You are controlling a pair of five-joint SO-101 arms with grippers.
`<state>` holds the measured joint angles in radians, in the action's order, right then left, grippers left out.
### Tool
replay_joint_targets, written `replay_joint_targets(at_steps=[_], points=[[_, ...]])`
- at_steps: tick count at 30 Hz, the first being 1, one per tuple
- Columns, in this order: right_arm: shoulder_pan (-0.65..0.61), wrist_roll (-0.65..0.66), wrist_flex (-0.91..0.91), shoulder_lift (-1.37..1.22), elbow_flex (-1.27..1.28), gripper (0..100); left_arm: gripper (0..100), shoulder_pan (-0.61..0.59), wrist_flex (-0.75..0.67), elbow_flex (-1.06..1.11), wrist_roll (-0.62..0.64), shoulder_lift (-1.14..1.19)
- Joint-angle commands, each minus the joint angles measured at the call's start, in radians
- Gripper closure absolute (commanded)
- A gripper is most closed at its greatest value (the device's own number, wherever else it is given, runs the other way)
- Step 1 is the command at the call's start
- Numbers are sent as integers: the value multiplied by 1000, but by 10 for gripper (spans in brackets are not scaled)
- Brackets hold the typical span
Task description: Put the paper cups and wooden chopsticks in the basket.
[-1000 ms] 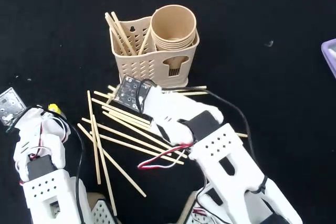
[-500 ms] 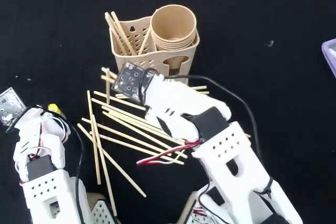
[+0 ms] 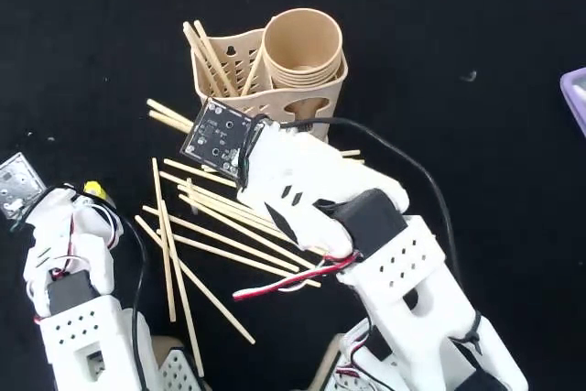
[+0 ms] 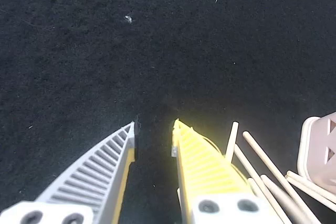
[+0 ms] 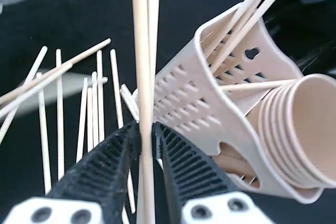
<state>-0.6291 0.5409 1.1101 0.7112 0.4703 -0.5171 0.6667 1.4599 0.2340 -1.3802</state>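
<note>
the right jaws clench two wooden chopsticks (image 5: 140, 51), held up just beside the basket (image 5: 210, 87), likely to tip them in next to the stacked paper cups (image 5: 299, 124). loose chopsticks (image 3: 220, 226) lie on the bench (image 3: 476, 135); the left jaws sit parted, empty.

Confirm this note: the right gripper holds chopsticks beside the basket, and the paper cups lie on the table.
Wrong on the cups: the high view shows the paper cups stacked inside the basket, not on the table. The right gripper does hold chopsticks beside the basket.
</note>
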Motion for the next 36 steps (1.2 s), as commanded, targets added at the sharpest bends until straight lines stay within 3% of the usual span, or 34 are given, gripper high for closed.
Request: replay_joint_targets(at_steps=[1,10,21,27,36], points=[[-11,-38,5,24,-111,988,873,-13,5,-13,-2,-15],[-11,-199,-83,24,-209,988,873,-13,5,-13,-2,-15],[-8,-358,-681,22,-64,988,873,-13,5,-13,-2,-15],[-5,-362,-1051,13,76,988,873,-13,5,-13,-2,-15],[97,-370,-1189,-236,-5,988,873,-13,5,-13,-2,-15]])
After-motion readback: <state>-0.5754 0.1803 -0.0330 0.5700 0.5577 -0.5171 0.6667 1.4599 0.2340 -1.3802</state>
